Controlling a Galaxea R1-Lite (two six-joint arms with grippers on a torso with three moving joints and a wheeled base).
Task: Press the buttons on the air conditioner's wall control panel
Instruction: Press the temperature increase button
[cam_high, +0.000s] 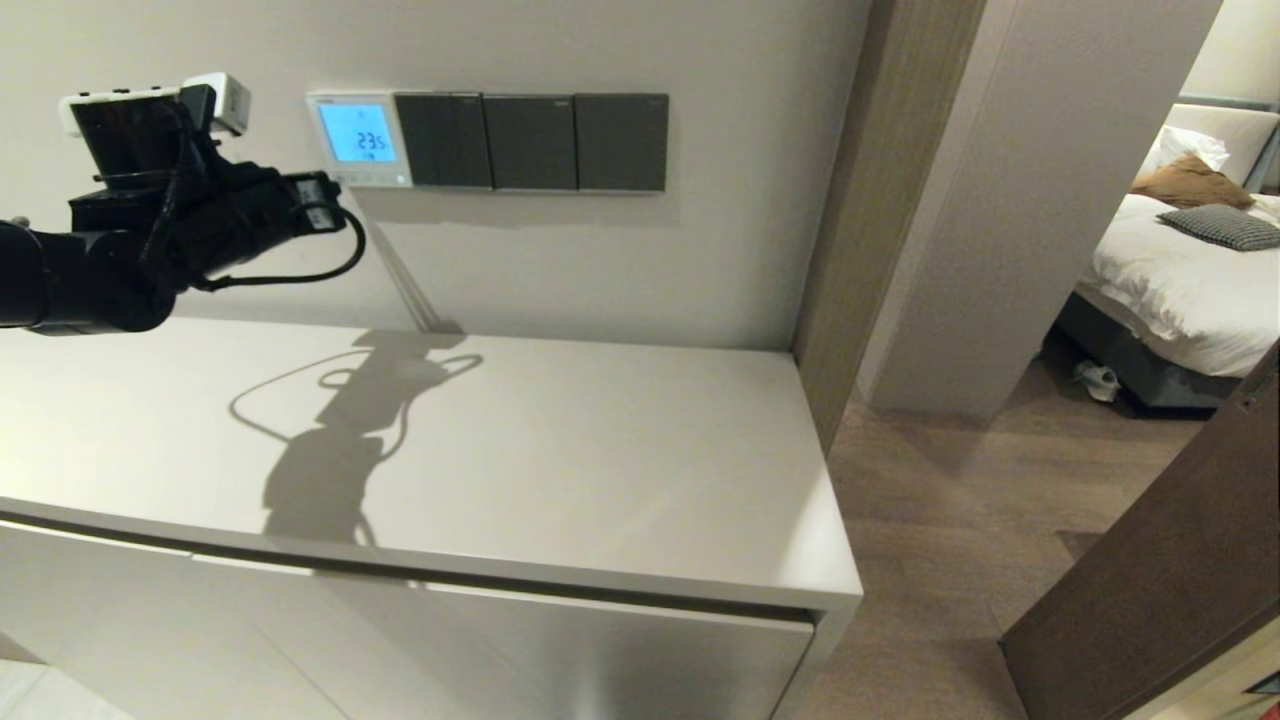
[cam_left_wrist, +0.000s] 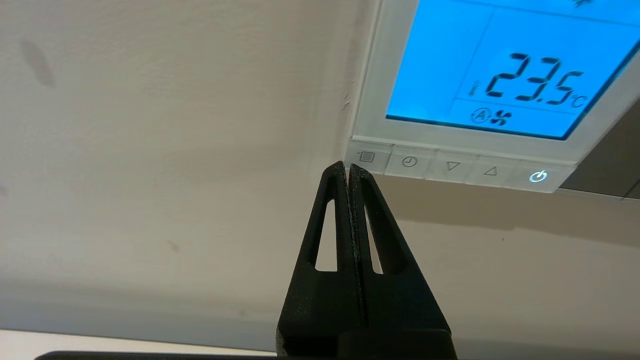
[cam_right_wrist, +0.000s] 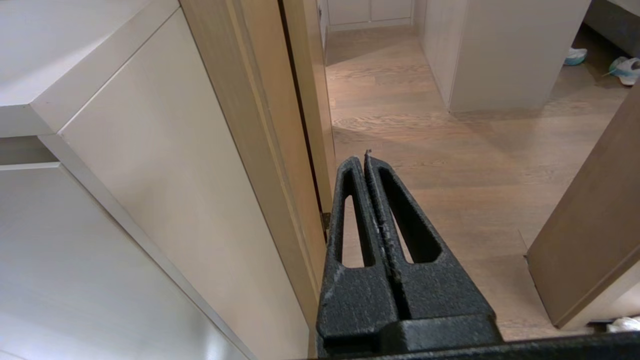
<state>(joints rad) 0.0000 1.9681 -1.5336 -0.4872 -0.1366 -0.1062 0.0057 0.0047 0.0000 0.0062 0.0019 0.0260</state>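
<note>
The white wall control panel (cam_high: 358, 139) hangs on the wall with its screen glowing light blue and reading 23.5. It fills the left wrist view's upper part (cam_left_wrist: 372, 90). The row of small white-grey buttons (cam_left_wrist: 452, 166) runs along its lower edge; the end one shows a lit power mark. My left gripper (cam_left_wrist: 347, 167) is shut and empty, its tips just below and to the left of the panel's lower left corner, by the first button. In the head view it (cam_high: 335, 210) hangs left of the panel. My right gripper (cam_right_wrist: 362, 160) is shut, empty, low beside the cabinet.
Three dark grey switch plates (cam_high: 530, 141) sit right of the panel. A white cabinet top (cam_high: 560, 450) lies under the wall. A wooden door frame (cam_high: 840, 200) stands to the right, with a bedroom and bed (cam_high: 1180, 270) beyond. A cable (cam_high: 300, 275) loops under the left wrist.
</note>
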